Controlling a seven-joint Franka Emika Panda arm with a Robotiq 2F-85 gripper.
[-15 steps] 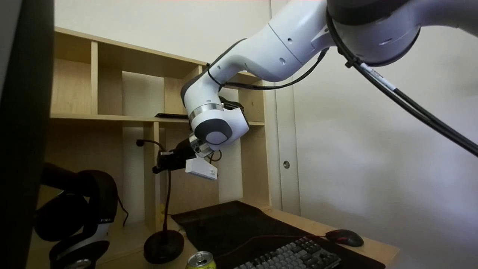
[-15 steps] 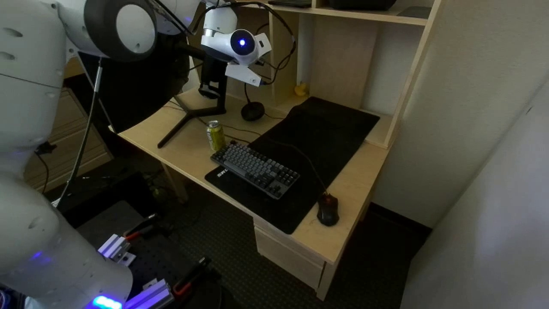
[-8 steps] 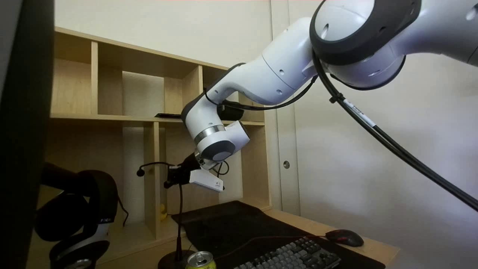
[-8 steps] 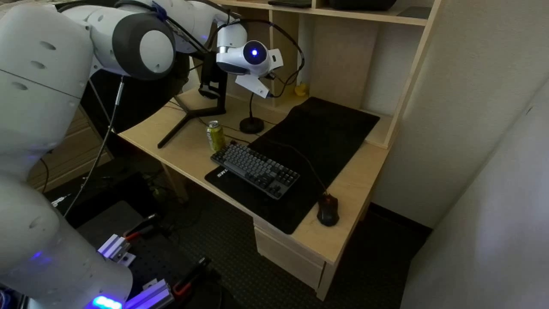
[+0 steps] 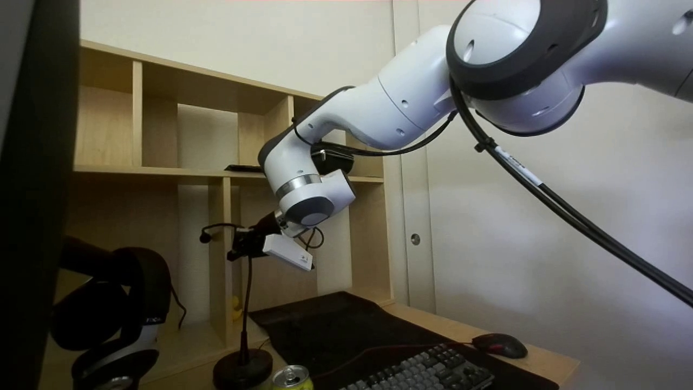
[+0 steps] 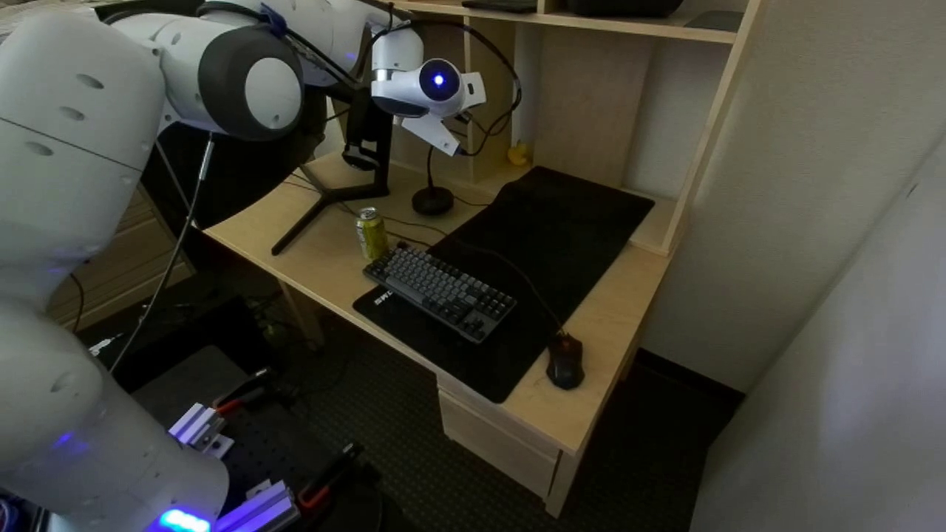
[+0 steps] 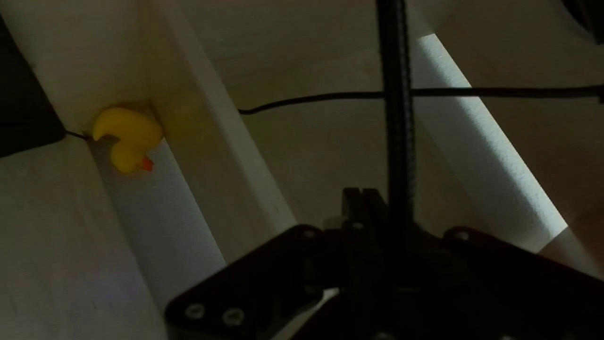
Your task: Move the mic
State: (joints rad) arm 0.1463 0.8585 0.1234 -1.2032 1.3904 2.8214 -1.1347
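- Over the desk [image 6: 617, 295], the arm [image 5: 390, 105] sits slightly higher than before.
- Mic [image 5: 242, 369], lower left-centre in an exterior view, shifts up and left with it; the move seems under way, desk contact unclear.
- Jaws closed on its stalk.

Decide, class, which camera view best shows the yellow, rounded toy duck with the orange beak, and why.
The wrist view: the duck appears largest there, its shape and beak distinct. Both exterior views show the duck as a small yellow shape, beak indistinct; in an exterior view, an upright pale wooden divider partly hides it.
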